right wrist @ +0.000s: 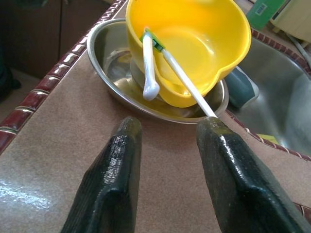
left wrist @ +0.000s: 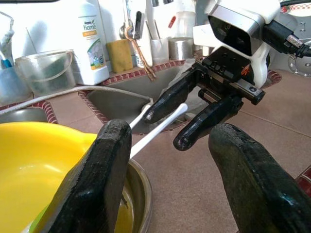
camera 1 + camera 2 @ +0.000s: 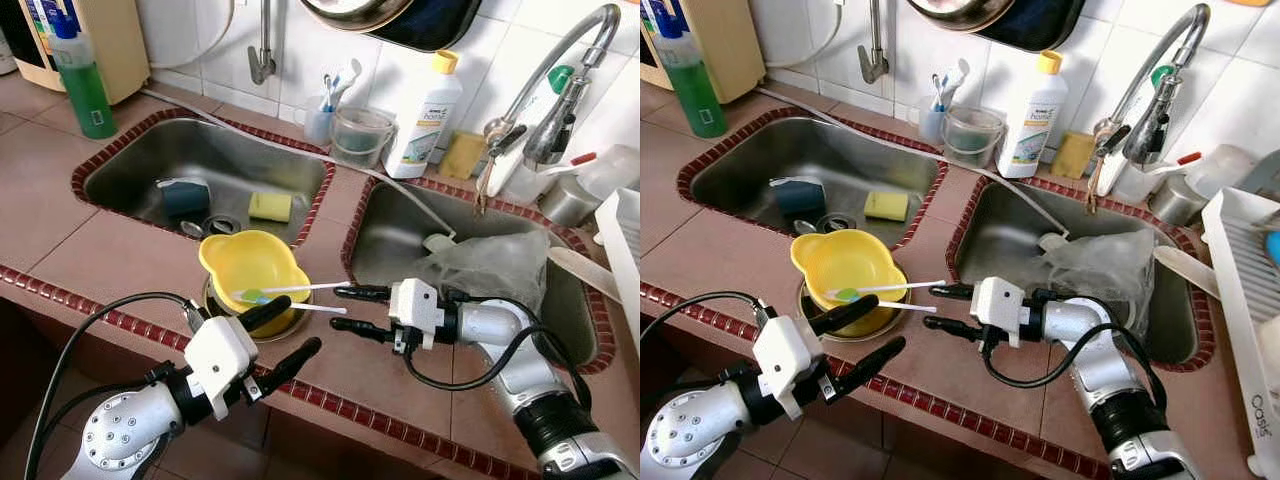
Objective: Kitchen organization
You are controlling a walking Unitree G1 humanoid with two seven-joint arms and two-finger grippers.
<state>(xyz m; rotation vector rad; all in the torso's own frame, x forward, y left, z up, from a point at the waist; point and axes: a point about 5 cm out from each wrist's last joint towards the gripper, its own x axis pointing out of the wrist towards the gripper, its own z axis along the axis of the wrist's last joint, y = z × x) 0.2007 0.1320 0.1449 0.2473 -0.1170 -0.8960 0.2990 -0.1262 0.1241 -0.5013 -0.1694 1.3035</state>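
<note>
Left gripper (image 3: 282, 334) low at the near counter edge, its two black fingers spread wide with nothing between them; upper finger lies just beside the rim of the shallow round steel dish (image 1: 109, 77). Right gripper (image 3: 347, 310) hovers over the brown tiled counter (image 3: 120, 250) just right of the dish, fingers parted moderately, holding nothing; its fingertips sit close to the free ends of two white plastic utensil handles (image 3: 300, 289). Handles lean out of the yellow plastic bowl with pour lip (image 3: 250, 262), which stands inside the steel dish; a green piece joins them at the bowl end. Behind, left steel sink basin (image 3: 140, 165) contains a dark blue cup (image 3: 184, 196) and a yellow sponge (image 3: 270, 206). Right steel sink basin (image 3: 385, 235) holds a crumpled clear plastic bag (image 3: 490, 265). Far back at the tiled wall: white detergent bottle with yellow cap (image 3: 424, 115), clear plastic tub (image 3: 360, 135), chrome tap (image 3: 560, 80); green liquid bottle (image 3: 82, 80) at far left.
</note>
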